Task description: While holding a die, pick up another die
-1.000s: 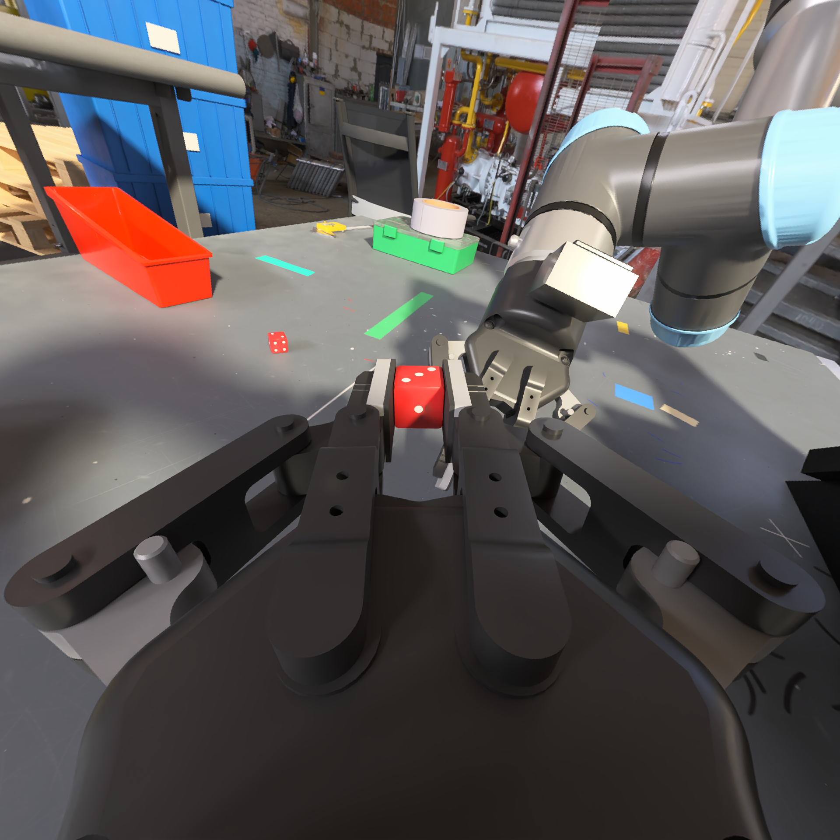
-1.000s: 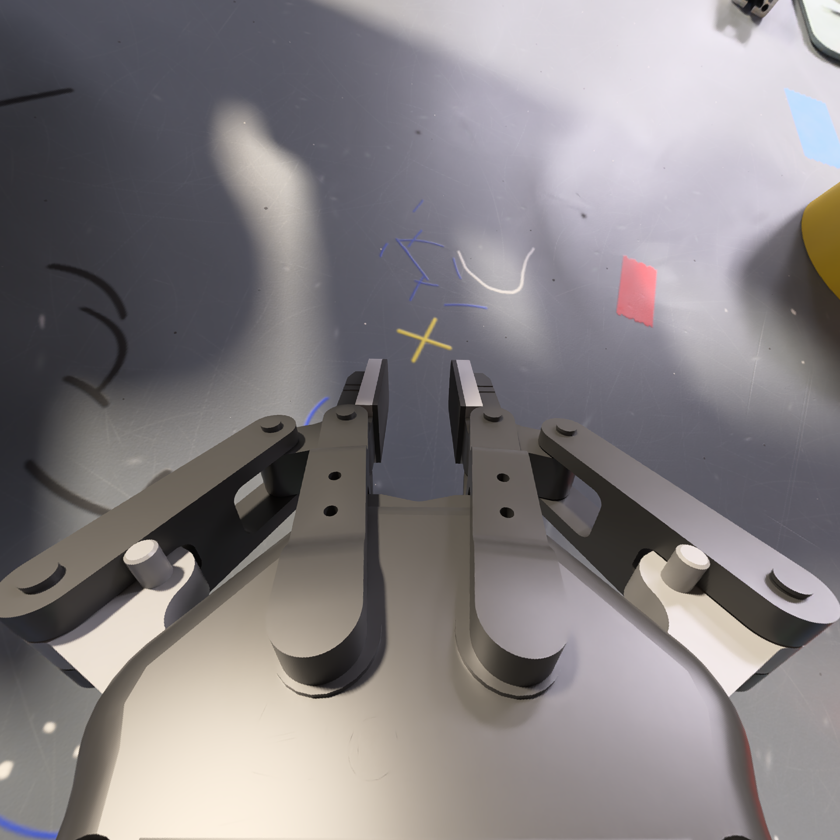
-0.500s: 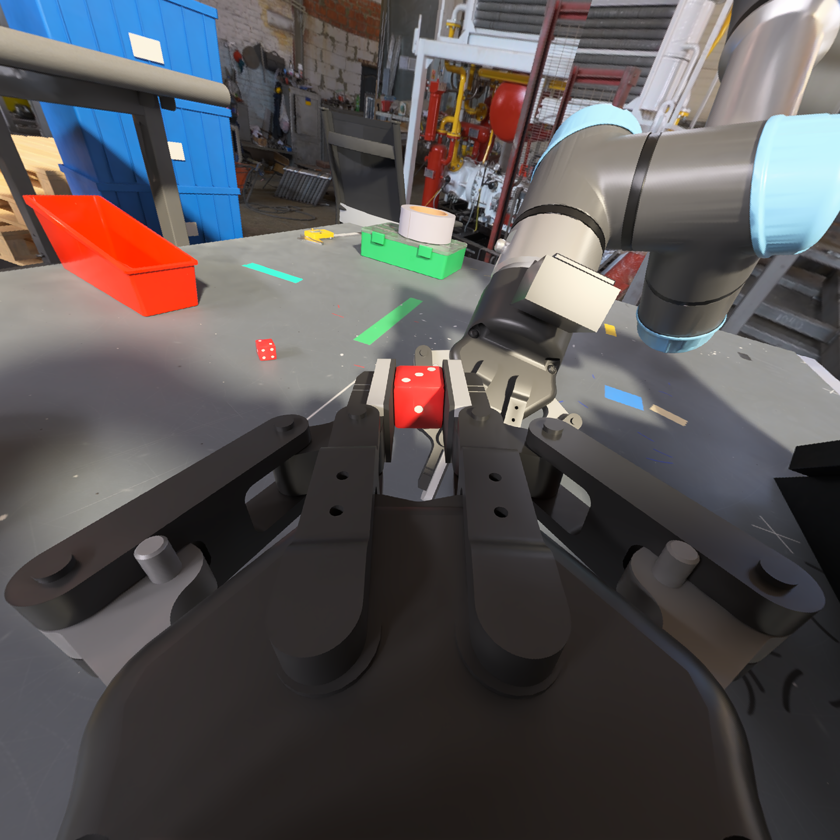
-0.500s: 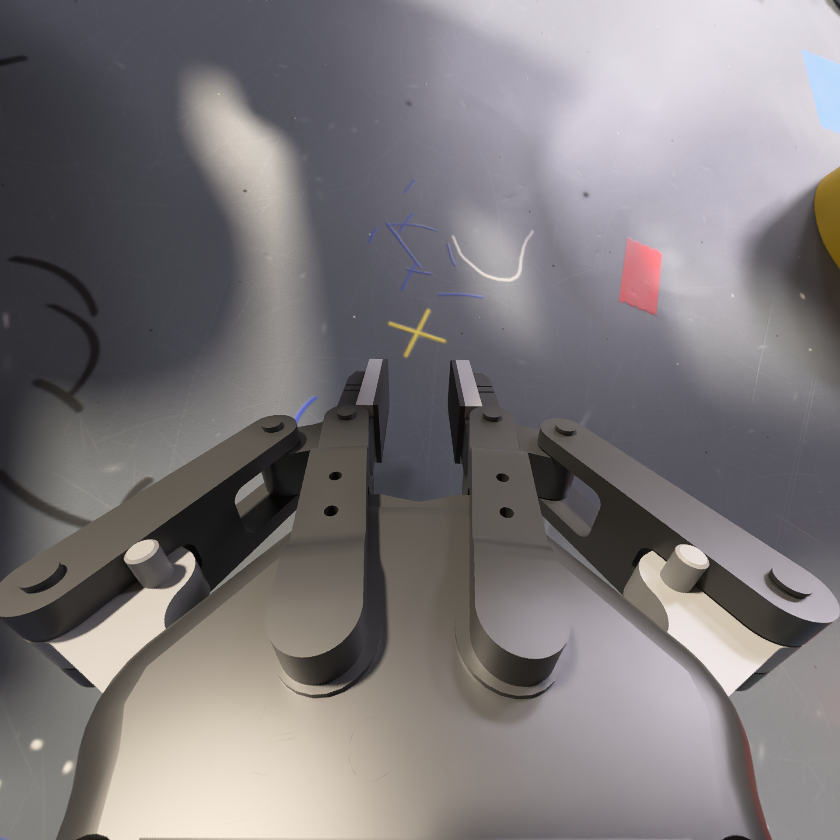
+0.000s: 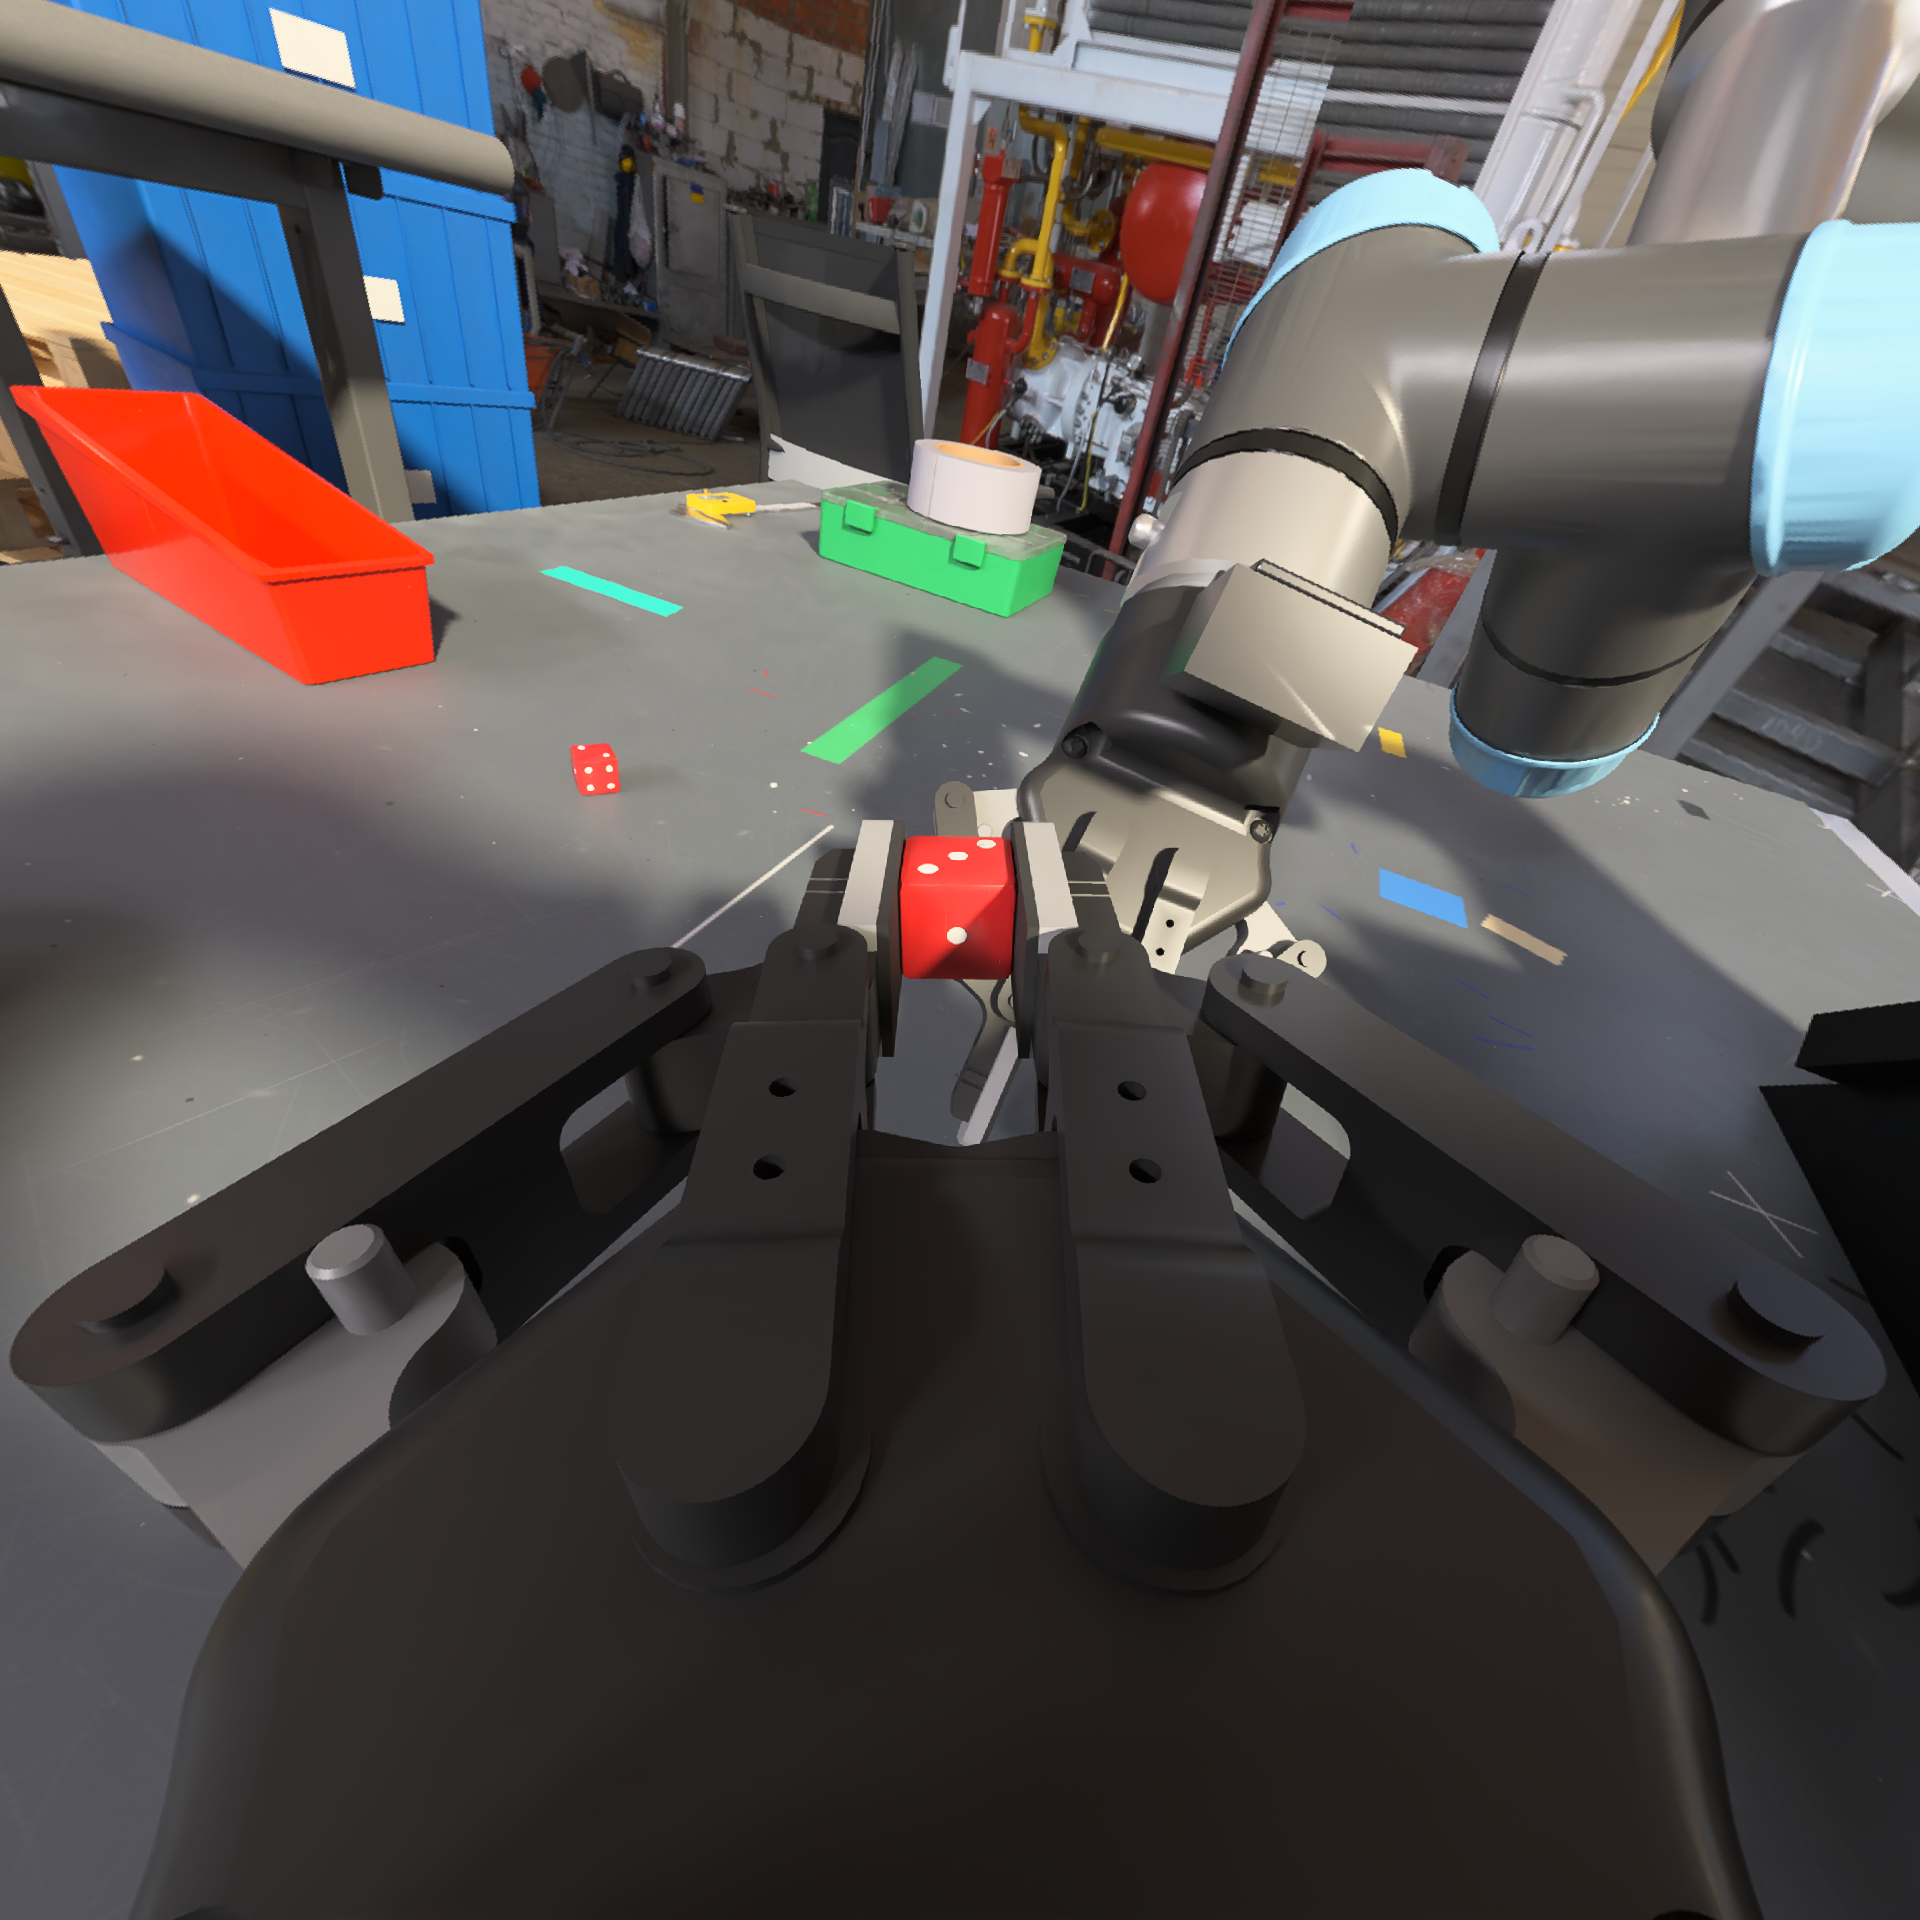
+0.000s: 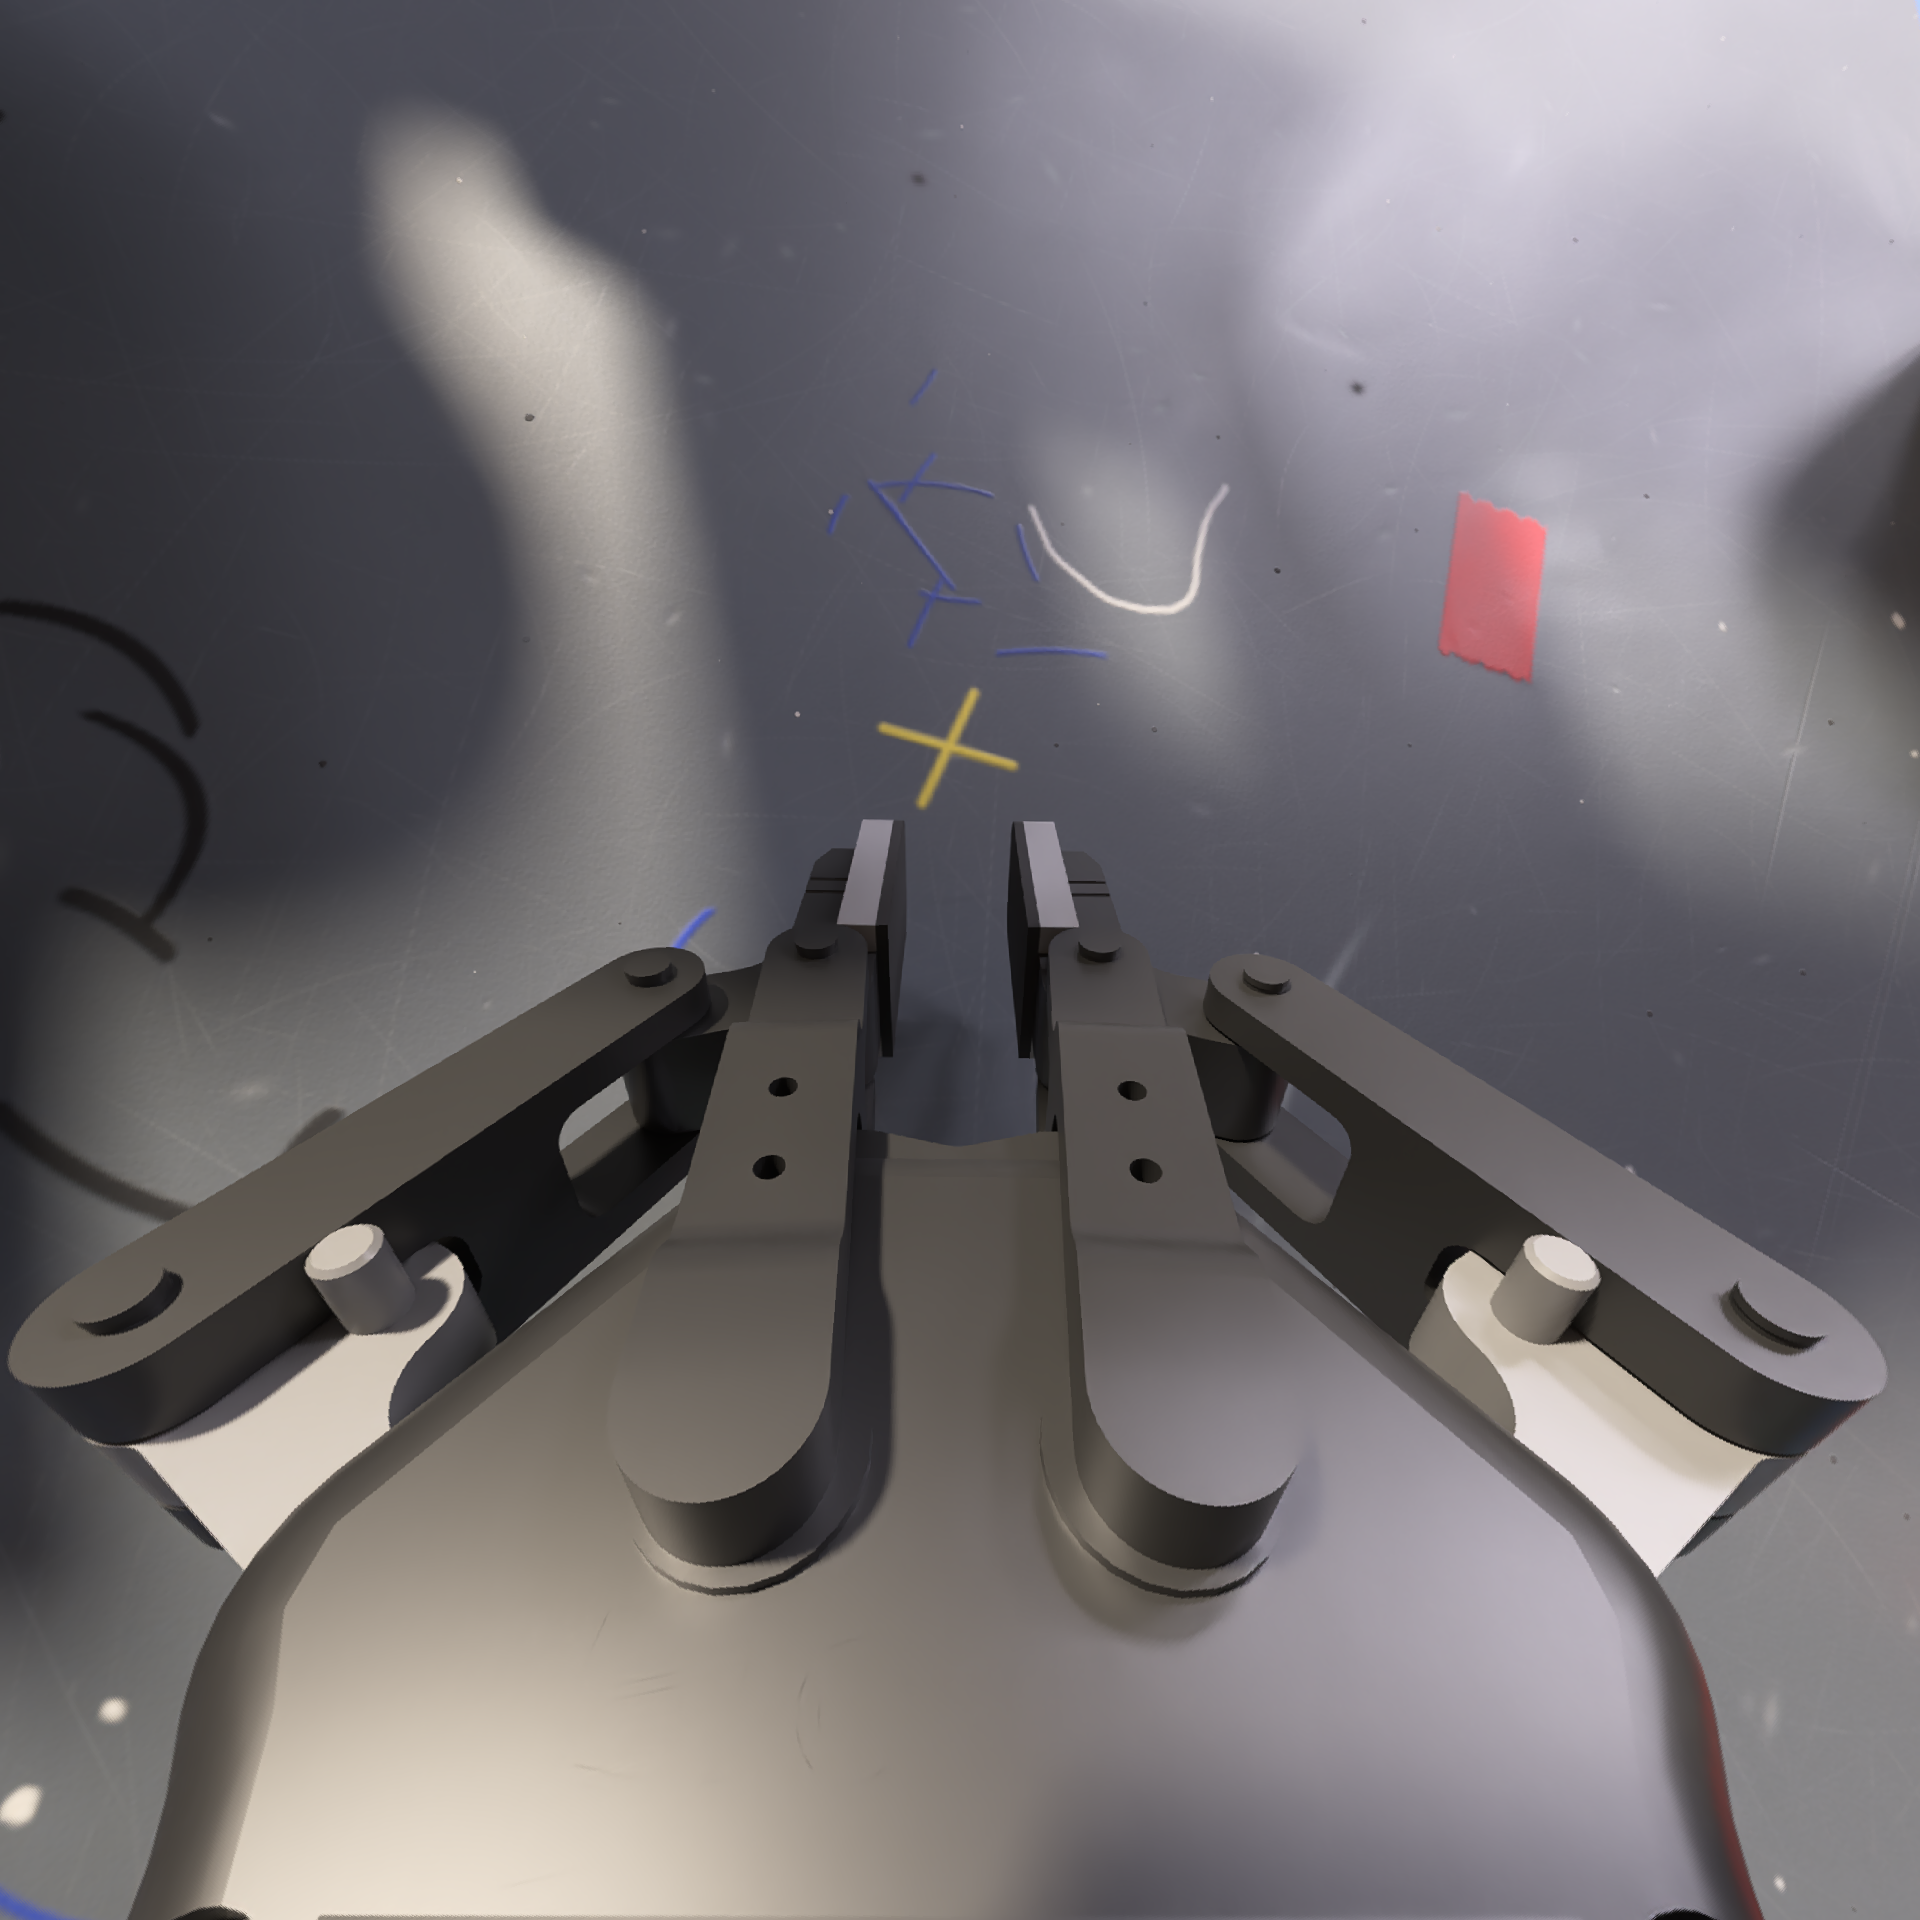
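My left gripper [image 5: 956, 906] is shut on a red die [image 5: 954, 909] with white pips and holds it above the grey table [image 5: 312, 935]. A second, smaller-looking red die [image 5: 594, 769] lies on the table to the far left of it. My right gripper [image 6: 956, 873] points down at the bare table [image 6: 1351, 935], its jaws a narrow gap apart with nothing between them. In the left wrist view the right gripper's body [image 5: 1164, 821] hangs just behind the held die, its fingertips partly hidden.
A red bin [image 5: 239, 530] stands at the far left, a green case [image 5: 935, 561] with a tape roll [image 5: 975, 483] at the back. A black block [image 5: 1860, 1081] sits at the right edge. Tape strips and chalk marks, such as a yellow cross [image 6: 945, 748], dot the table.
The left gripper keeps its hold on the die while its view shifts slightly. In the right wrist view the table marks drift upward and a yellow object at the right edge has left the frame.
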You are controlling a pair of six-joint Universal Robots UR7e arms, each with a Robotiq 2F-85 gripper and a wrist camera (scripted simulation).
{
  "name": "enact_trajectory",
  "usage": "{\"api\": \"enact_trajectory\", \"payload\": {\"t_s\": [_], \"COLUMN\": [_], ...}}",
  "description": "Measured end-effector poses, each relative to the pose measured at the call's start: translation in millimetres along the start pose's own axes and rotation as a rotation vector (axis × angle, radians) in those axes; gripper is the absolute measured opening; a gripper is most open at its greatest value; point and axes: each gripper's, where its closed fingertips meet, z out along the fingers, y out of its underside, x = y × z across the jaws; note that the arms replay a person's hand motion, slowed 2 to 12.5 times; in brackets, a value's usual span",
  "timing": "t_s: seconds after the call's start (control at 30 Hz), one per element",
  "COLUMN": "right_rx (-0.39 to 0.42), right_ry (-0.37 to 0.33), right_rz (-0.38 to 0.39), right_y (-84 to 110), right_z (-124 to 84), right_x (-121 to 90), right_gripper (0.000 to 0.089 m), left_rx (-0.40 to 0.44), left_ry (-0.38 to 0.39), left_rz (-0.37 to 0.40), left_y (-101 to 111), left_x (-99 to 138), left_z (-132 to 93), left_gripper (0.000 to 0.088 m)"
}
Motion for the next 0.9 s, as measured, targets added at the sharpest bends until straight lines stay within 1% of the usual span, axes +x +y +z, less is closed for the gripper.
{"api": "enact_trajectory", "payload": {"t_s": [0.1,0.33,0.7,0.9], "right_rx": [-0.003,-0.007,-0.004,0.017], "right_ry": [-0.005,-0.006,0.024,0.057], "right_rz": [0.009,0.02,0.011,0.004], "right_y": [0.4,1.2,2.5,1.7], "right_z": [0.3,0.2,-2.0,-5.6], "right_x": [0.0,0.3,1.6,3.7], "right_gripper": [0.0159,0.0147,0.0127,0.0056], "left_rx": [-0.003,-0.003,0.015,0.026], "left_ry": [-0.003,-0.009,-0.01,-0.01], "left_rz": [-0.001,-0.001,-0.007,-0.016], "left_y": [1.2,2.7,2.6,2.2], "left_x": [-0.5,-1.0,-0.4,0.1], "left_z": [0.0,-0.5,-0.8,-0.4], "left_gripper": [0.0179,0.0179,0.0179,0.0179]}}
